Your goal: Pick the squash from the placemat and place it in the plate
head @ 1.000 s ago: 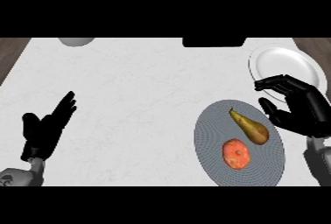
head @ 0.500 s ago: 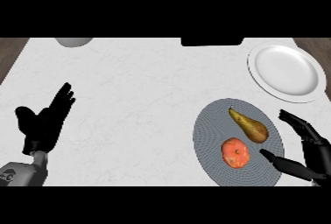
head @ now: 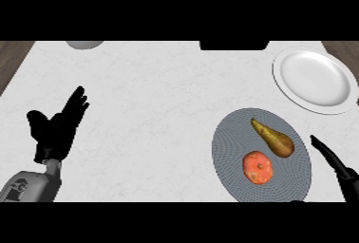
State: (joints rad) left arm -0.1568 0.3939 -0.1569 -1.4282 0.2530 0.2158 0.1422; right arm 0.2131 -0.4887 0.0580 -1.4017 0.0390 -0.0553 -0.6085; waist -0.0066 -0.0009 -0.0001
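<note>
A brown, pear-shaped squash (head: 272, 137) lies on the upper right part of the round grey placemat (head: 231, 152), its thin end pointing up-left. An orange-red round fruit (head: 258, 167) sits just below it on the same mat. The white plate (head: 314, 80) stands at the upper right with nothing on it. My right hand (head: 334, 164) shows only as straight fingers at the lower right edge, just right of the placemat and apart from the squash. My left hand (head: 60, 126) rests open at the left, fingers up, holding nothing.
A grey rounded object (head: 85, 44) shows at the counter's far edge, upper left. A black object (head: 234, 45) sits at the far edge near the middle. Brown strips (head: 10, 57) flank the white counter on both sides.
My right hand has drawn back from beside the plate toward the lower right, mostly leaving the view. The left hand shifted slightly. The squash and fruit have not moved.
</note>
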